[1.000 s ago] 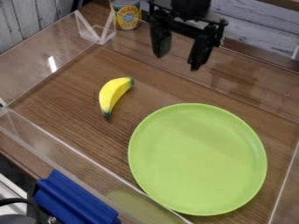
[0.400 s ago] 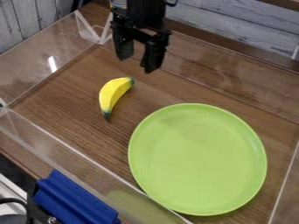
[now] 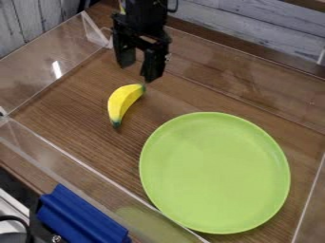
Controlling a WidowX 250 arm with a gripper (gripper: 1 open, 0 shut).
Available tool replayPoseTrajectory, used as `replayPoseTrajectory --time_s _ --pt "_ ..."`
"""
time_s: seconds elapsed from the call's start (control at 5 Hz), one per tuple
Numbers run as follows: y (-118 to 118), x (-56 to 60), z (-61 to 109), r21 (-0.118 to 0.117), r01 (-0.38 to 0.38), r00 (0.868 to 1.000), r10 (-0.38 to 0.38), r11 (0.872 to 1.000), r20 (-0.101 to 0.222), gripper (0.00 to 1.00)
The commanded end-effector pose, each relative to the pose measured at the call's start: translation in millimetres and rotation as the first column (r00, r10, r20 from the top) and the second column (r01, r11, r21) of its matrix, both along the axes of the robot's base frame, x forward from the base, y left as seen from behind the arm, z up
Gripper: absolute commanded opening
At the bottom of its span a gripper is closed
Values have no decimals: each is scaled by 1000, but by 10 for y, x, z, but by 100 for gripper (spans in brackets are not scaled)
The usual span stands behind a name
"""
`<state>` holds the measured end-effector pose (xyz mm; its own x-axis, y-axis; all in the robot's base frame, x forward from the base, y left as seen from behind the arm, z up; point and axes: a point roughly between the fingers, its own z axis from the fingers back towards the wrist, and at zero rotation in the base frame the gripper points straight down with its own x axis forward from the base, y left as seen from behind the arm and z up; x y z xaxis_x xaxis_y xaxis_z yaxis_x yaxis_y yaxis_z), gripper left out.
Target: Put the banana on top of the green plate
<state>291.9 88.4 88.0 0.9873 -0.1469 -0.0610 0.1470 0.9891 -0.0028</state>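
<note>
You have a brown wood-grain counter point(image 3: 203, 90) under you, closed in by clear side walls point(image 3: 95, 159), with pale wooden planks point(image 3: 282, 21) behind it. Your jaws point(image 3: 137, 76) hang over the far part of the counter, pointing down and spread wide, with nothing held between them. The banana point(image 3: 124, 103) lies on the counter just in front of the jaws, on the camera's side of them; it is yellow and curved, and its dark green tip points toward the camera. The green plate point(image 3: 214, 173) sits flat on the counter, nearer the camera than the jaws and off to the right in the view, with its top bare. The banana and the plate are apart. Outside the near wall, well away from your jaws, is a blue object point(image 3: 79, 218).
</note>
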Motion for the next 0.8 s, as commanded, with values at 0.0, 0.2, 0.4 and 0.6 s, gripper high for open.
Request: replayPoseTrajectory --time_s 0.0,0.2,0.4,0.6 --pt "94 24 -14 10 0 1000 0 1000 27 100" --pt "146 13 -121 6 0 1000 -1 1000 28 100" --pt "194 4 -210 3 3 1000 -3 1000 28 100" --pt "227 -9 -284 1 2 1000 -2 1000 26 100"
